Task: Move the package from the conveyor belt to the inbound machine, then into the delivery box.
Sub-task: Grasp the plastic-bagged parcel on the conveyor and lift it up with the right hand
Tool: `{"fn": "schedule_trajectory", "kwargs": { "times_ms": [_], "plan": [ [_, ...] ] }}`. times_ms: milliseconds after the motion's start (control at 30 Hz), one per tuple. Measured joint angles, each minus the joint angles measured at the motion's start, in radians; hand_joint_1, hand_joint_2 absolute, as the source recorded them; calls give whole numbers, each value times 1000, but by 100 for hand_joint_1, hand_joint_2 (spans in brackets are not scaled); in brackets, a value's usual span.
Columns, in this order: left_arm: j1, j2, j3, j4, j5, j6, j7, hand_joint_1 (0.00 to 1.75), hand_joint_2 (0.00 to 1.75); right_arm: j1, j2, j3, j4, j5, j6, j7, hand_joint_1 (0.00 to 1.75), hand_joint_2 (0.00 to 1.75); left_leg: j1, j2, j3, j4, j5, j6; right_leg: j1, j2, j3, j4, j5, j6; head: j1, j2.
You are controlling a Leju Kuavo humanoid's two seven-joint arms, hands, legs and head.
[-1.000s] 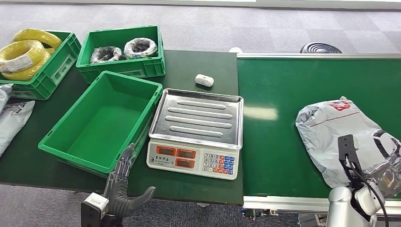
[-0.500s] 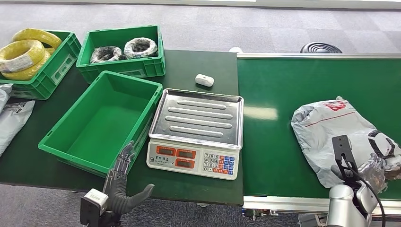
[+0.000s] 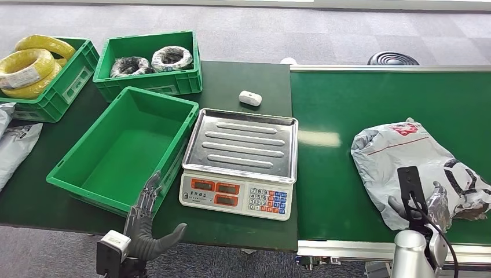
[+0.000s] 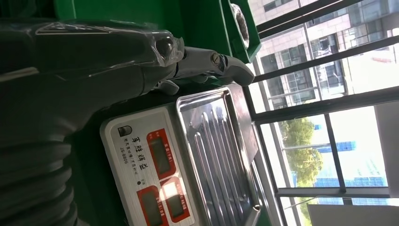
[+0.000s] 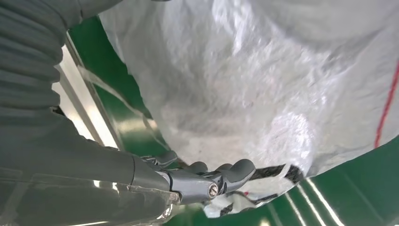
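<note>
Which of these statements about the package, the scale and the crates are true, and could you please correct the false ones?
1. The package lies on the belt. True.
2. The scale has a parcel on its tray. False: the tray is bare.
3. The crate nearest the left hand is empty. True.
4. The left hand holds the package. False: it hangs open in front of the table; the right hand is at the package.
5. Yellow coils fill the far left crate. True.

Head view looked down from high. Left wrist sat close over the scale (image 4: 188, 160), shared with head. Right wrist hugged the package (image 5: 263, 84).
</note>
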Motion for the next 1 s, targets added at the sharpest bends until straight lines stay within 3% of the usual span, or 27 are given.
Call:
{"fn": "schedule_trajectory", "kwargs": {
  "times_ms": [300, 500, 667, 1000],
  "plan": [
    [-1, -9, 15, -14, -14, 1, 12, 0, 175, 81, 83, 64, -136, -139, 68, -59, 0, 175, 0, 0, 0, 0, 0, 0, 0, 0, 0, 0, 0, 0, 0, 0],
    [0, -15, 20, -26, -23, -1, 27, 0, 175, 104, 101, 80, -206, -4, -167, -2, 0, 175, 0, 0, 0, 0, 0, 0, -1, 0, 0, 0, 0, 0, 0, 0],
    [0, -15, 18, -28, -23, -6, 25, 0, 175, 89, 76, 52, -217, 4, -140, 33, 0, 175, 0, 0, 0, 0, 0, 0, -1, 0, 0, 0, 0, 0, 0, 0],
    [-6, -10, 10, -22, -15, -13, 19, 0, 175, 23, 3, -10, -110, -52, -103, 13, 0, 175, 0, 0, 0, 0, 0, 0, -1, 0, 0, 0, 0, 0, 0, 0]
  ]
}}
